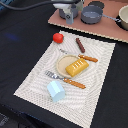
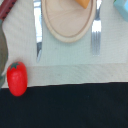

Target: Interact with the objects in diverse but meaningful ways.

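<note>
The red tomato (image 1: pixel 58 37) lies on the placemat's far corner; the wrist view shows the tomato (image 2: pixel 16 79) close up. A yellow ridged bread block (image 1: pixel 77 67) rests on a round wooden plate (image 1: pixel 62 65). The brown sausage stick (image 1: pixel 80 45) lies on the mat behind the plate. A pale blue cup (image 1: pixel 56 91) stands at the mat's near end. My gripper (image 1: pixel 68 20) hangs high above the table's back, away from all of them, with nothing seen in it; it is too blurred to read the jaws. In the wrist view only edges of the bread (image 2: pixel 85 2) and cup (image 2: pixel 122 7) show.
A wooden-handled knife (image 1: pixel 86 58) and fork (image 1: pixel 66 80) flank the plate on the striped placemat (image 1: pixel 35 82). Two grey pots (image 1: pixel 91 14) (image 1: pixel 123 20) sit on a wooden board (image 1: pixel 100 29) at the back. A grey edge (image 2: pixel 2 55) shows beside the tomato in the wrist view.
</note>
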Robot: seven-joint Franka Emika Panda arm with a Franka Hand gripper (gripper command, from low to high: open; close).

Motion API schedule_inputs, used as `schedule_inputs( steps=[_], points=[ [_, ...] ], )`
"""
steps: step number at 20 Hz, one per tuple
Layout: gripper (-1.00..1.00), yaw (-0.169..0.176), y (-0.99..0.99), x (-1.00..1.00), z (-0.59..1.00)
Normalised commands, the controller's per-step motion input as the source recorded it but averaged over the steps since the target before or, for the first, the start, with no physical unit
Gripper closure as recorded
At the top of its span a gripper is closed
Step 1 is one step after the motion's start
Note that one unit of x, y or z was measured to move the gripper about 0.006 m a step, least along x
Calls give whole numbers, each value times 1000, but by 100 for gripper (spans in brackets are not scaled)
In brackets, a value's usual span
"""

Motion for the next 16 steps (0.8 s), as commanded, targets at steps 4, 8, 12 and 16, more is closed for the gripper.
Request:
schedule_inputs(
  steps=[4,8,12,16],
  points=[
    [-100,81,-840,431,-74],
    [-100,122,-844,408,-188],
    [-100,133,-833,396,-174],
    [-100,126,-834,416,-150]
  ],
)
